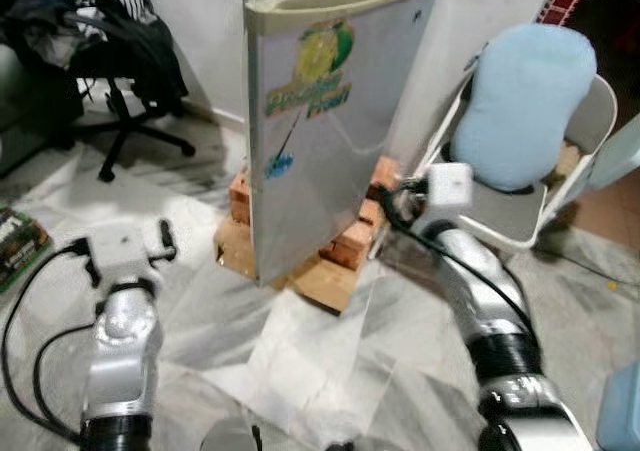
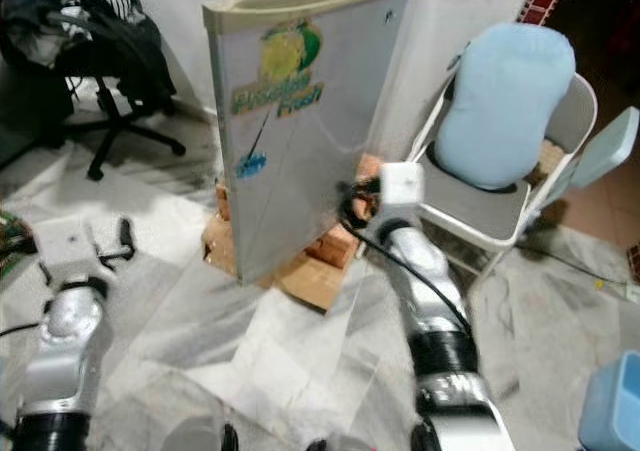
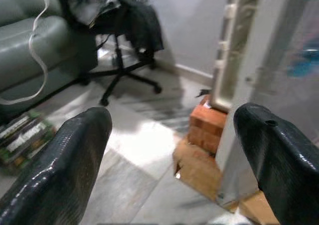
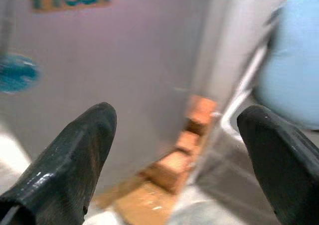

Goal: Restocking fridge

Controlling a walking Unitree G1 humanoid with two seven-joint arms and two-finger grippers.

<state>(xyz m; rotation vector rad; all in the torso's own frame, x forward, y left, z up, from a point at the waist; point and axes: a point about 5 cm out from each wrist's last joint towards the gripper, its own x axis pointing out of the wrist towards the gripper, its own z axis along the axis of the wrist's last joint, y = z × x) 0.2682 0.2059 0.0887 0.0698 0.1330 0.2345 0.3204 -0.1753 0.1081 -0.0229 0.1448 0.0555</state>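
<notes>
Right end effector [image 4: 174, 150] spread nr fridge door [image 1: 320, 141], left end effector [image 3: 174, 155] spread, fridge on bricks [image 1: 352, 241], contents hidden

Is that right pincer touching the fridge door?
Apart. In the right wrist view the right pincer is spread wide, and the fridge door stands well beyond the fingertips, with bricks visible between.

A pale grey marble-patterned tiled floor [image 1: 300, 351]. Ahead of the right gripper [image 4: 174, 150], stacked orange bricks [image 1: 352, 241] and a flat piece of cardboard lie on it. A black swivel office chair [image 1: 130, 121] stands beyond the left gripper [image 3: 174, 155], a grey folding chair [image 1: 520, 216] just beside the right gripper.
</notes>
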